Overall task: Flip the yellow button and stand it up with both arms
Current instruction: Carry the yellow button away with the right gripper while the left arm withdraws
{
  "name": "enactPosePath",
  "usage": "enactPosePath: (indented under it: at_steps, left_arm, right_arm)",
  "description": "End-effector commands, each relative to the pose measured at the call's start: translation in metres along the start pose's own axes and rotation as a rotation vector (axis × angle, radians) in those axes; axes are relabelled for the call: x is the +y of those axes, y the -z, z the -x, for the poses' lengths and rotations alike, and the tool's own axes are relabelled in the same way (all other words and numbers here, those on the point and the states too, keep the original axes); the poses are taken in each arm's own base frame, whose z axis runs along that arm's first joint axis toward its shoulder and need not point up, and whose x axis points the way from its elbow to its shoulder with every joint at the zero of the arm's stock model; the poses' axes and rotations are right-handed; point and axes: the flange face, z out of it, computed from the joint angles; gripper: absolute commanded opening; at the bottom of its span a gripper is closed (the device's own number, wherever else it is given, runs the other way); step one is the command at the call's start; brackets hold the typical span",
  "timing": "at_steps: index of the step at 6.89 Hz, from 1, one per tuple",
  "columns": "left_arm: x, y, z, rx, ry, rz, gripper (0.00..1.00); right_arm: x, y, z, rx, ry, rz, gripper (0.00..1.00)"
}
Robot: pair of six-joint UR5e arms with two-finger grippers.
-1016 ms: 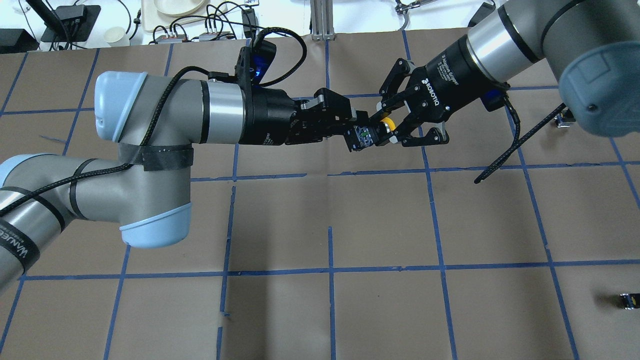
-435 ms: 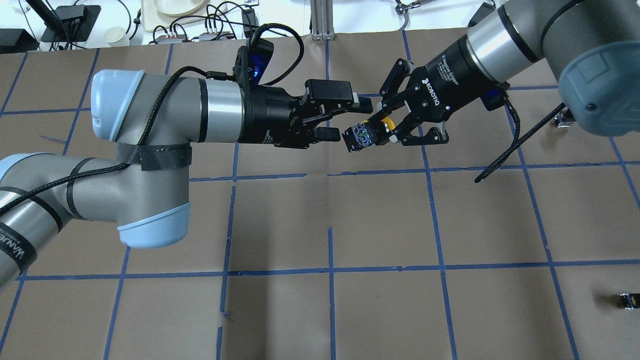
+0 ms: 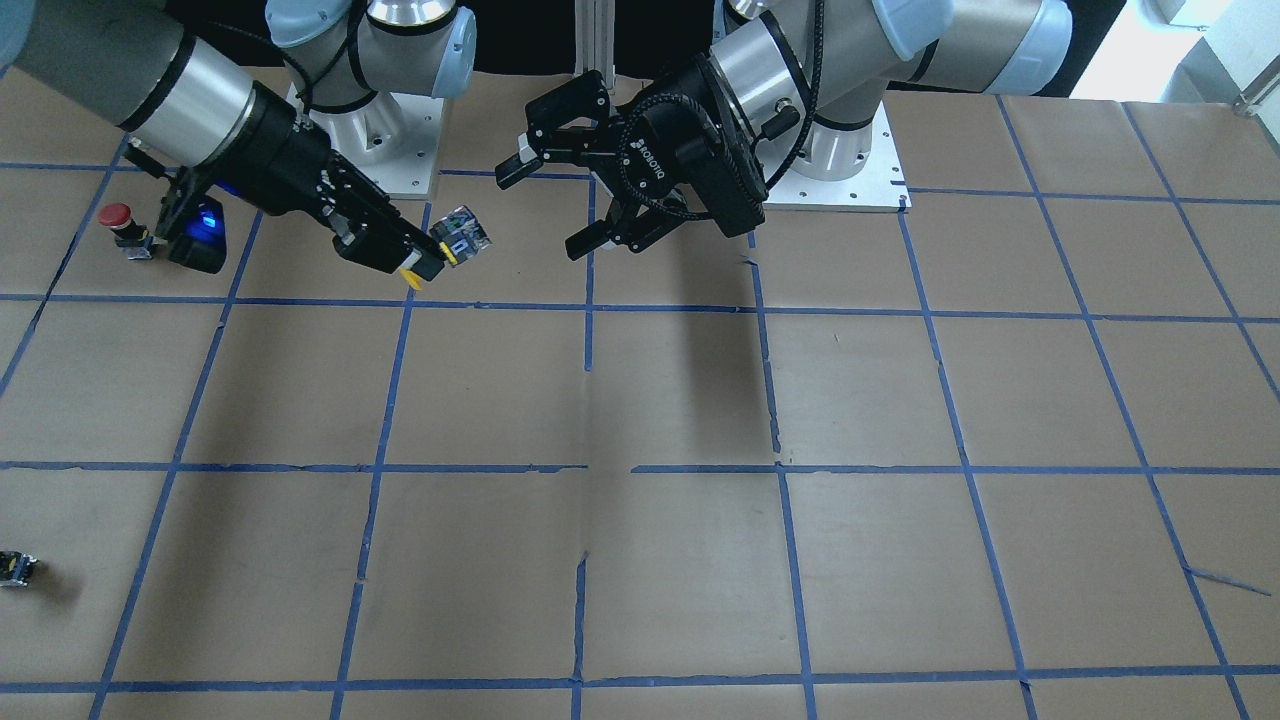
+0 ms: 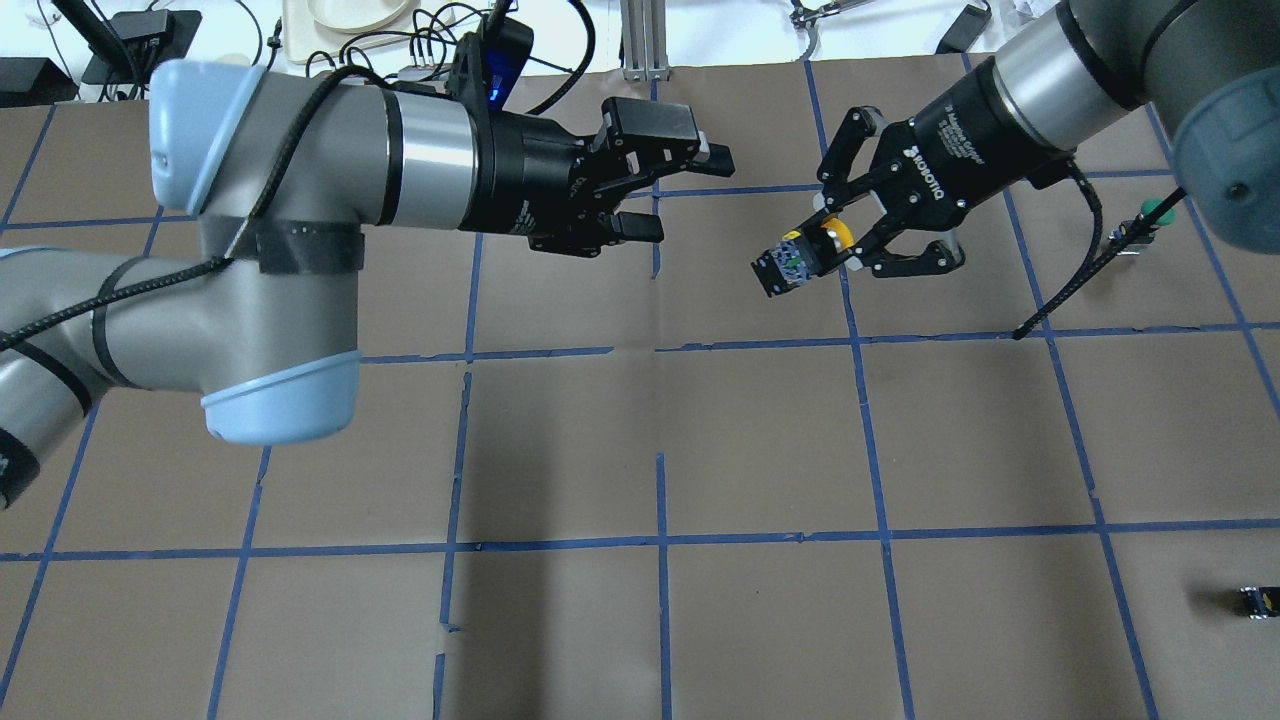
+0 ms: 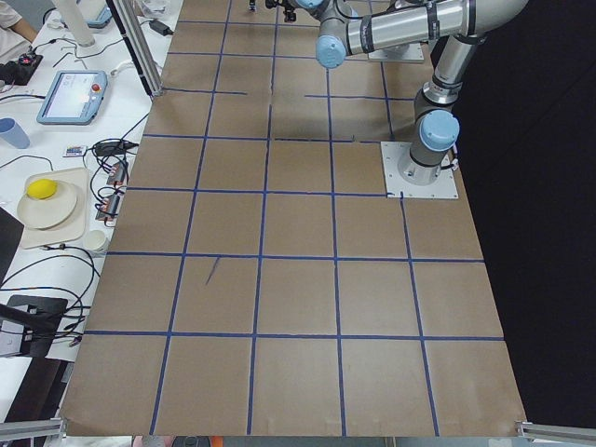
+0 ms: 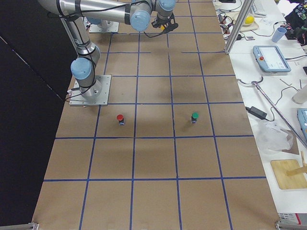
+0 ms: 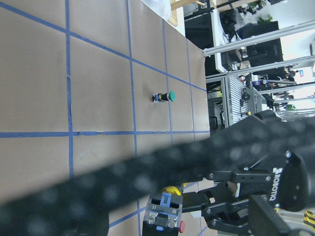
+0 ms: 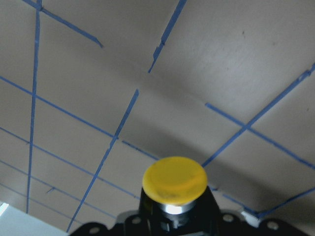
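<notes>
The right black two-finger gripper (image 4: 838, 238) is closed about halfway, pinching the cap end of the small yellow-capped push-button with a black and grey blocky base (image 4: 785, 265). It holds the button in the air above the brown paper-covered table with blue tape grid (image 4: 760, 450), toward 1 o'clock from the table's middle in the overhead view. The button lies roughly sideways, its base pointing to 8 o'clock and its cap to 2 o'clock, into the claw. The left black two-finger gripper (image 4: 685, 192) hangs at the button's 9 o'clock, well apart, fingers spread wide and empty. A green-capped button (image 4: 1150, 215) stands at the right gripper's 3 o'clock. A red-capped button (image 3: 118, 225) stands on the table near the right arm.
</notes>
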Motion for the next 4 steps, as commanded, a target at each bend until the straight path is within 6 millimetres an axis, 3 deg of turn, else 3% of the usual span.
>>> enactPosePath:
  at_steps: [1,2,3,4]
  left_arm:
    - [-0.02,0.017,-0.035,-0.169,0.067,0.019,0.99]
    - [-0.025,0.024,-0.05,-0.279,0.077,0.023,0.99]
    - [-0.031,0.037,-0.057,-0.41,0.092,0.02,0.99]
    - [-0.017,0.052,-0.056,-0.533,0.103,0.014,0.99]
  right_arm:
    - [-0.04,0.026,-0.029,0.22,0.284,-0.223,0.02]
    - [-0.045,0.039,-0.033,0.288,0.456,-0.306,0.02]
    - [-0.062,0.06,-0.047,0.332,0.458,-0.365,0.0]
    - [-0.064,0.093,-0.061,0.345,0.556,-0.449,0.0]
